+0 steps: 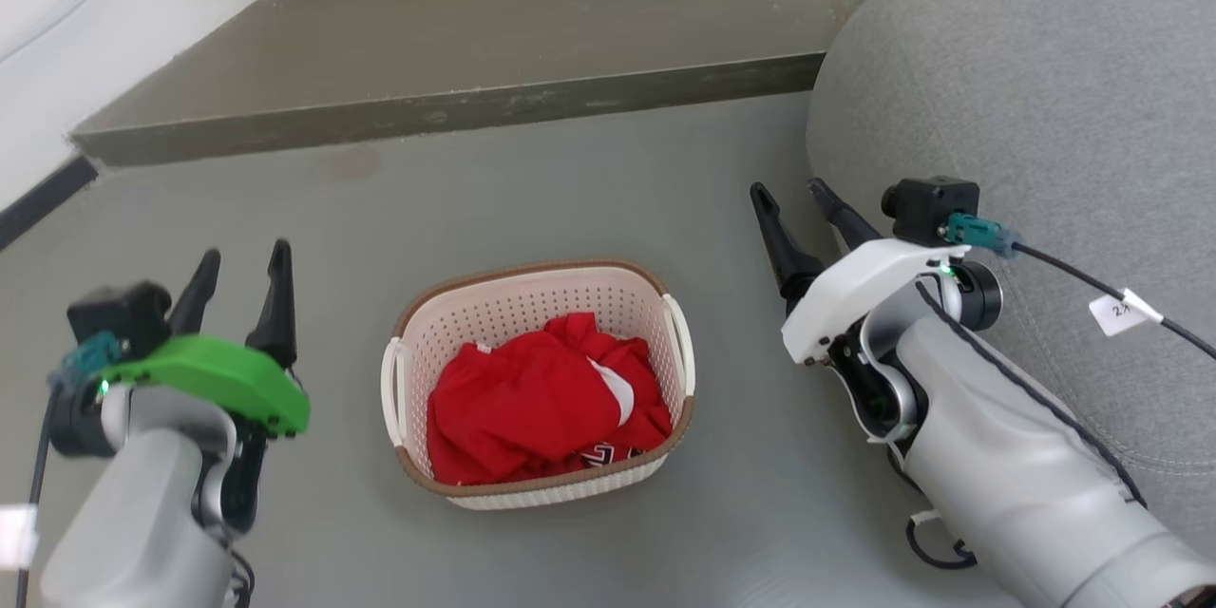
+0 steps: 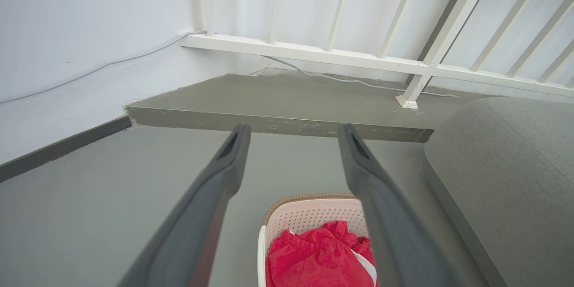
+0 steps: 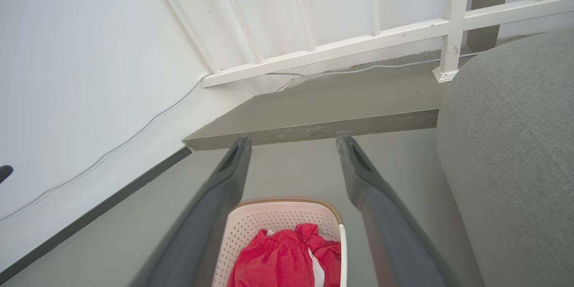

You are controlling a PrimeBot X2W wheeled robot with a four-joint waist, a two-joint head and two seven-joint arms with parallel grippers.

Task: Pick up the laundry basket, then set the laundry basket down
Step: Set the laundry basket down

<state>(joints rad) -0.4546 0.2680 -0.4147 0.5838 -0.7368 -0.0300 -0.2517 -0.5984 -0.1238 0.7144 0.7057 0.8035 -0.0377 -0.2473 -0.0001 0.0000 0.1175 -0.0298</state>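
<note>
Left gripper (image 1: 245, 252) at lower left and right gripper (image 1: 787, 186) at centre right hover empty, fingers spread wide, flanking the laundry basket (image 1: 532, 274) resting on the floor (image 1: 570, 190) at lower centre; placement suggests staging for a two-sided lift.

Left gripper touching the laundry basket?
Apart. The head view shows a wide stretch of bare floor between the left gripper and the laundry basket.

Grey floor (image 1: 589, 190), smooth, evenly lit. Low grey step (image 1: 475, 28) runs across the back (front edge scuffed). White wall (image 2: 67, 18) on the left with a dark baseboard (image 2: 63, 145). White railing (image 2: 314, 54) stands on the step, a thin cable (image 2: 341, 79) lying near its foot. Grey fabric sofa (image 1: 1045, 85) at right.
</note>
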